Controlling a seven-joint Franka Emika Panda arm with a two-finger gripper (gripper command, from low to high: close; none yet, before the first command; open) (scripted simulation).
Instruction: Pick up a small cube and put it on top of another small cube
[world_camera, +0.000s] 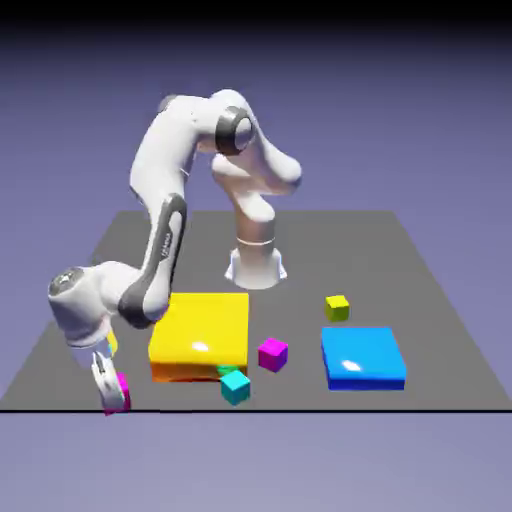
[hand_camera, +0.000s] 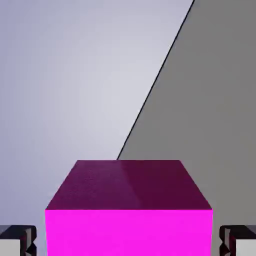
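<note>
My gripper (world_camera: 111, 392) is down at the table's front corner on the exterior view's left, with a tiny magenta cube (world_camera: 122, 389) between its fingers. In the hand view that magenta cube (hand_camera: 129, 210) fills the bottom middle. The gripper (hand_camera: 128, 244) straddles it, and a thin gap shows between each grey fingertip (hand_camera: 19, 241) and the cube's sides, so it is open. A second magenta cube (world_camera: 272, 353) lies just to the right of the yellow slab. The olive-yellow cube (world_camera: 337, 307) sits far off toward the exterior view's right, behind the blue slab.
A big flat yellow slab (world_camera: 200, 330) lies beside my forearm, and a blue slab (world_camera: 362, 357) lies at the right. A tiny cyan cube (world_camera: 235, 386) sits at the yellow slab's front corner. The table's front edge (hand_camera: 155, 87) runs just beyond the gripper.
</note>
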